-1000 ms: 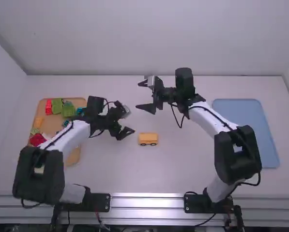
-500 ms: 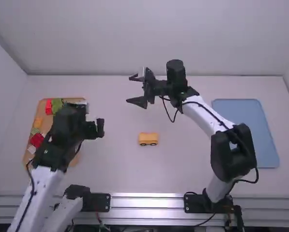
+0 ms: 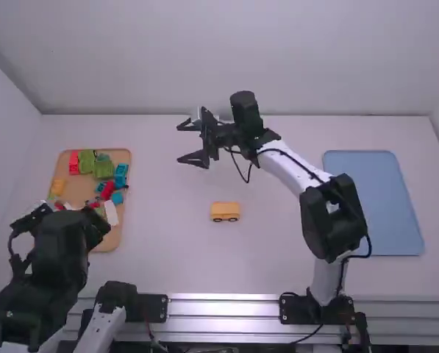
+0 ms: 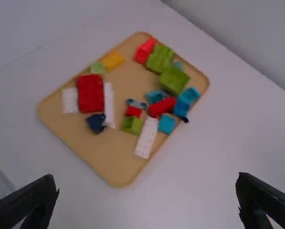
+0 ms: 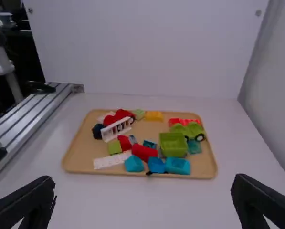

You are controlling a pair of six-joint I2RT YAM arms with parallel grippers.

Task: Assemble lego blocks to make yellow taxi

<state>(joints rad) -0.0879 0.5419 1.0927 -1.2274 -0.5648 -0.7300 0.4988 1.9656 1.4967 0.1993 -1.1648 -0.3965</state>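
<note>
The right gripper, black and two-fingered, is spread wide and empty at the far middle of the white table in the high view; the left gripper lies at the near left edge of a tan, round-cornered tray. The yellow-orange block car with black wheels stands on bare tabletop between the tray and a flat pale blue panel. Plain pale walls bound the surface; a silvery metal rail borders its near side. In the left wrist view, the left gripper's fingers are far apart, with nothing between them; the tray bears mixed coloured blocks. In the right wrist view, the same tray rests before a white wall, the rail alongside, a dark area of the room past the wall's edge.
</note>
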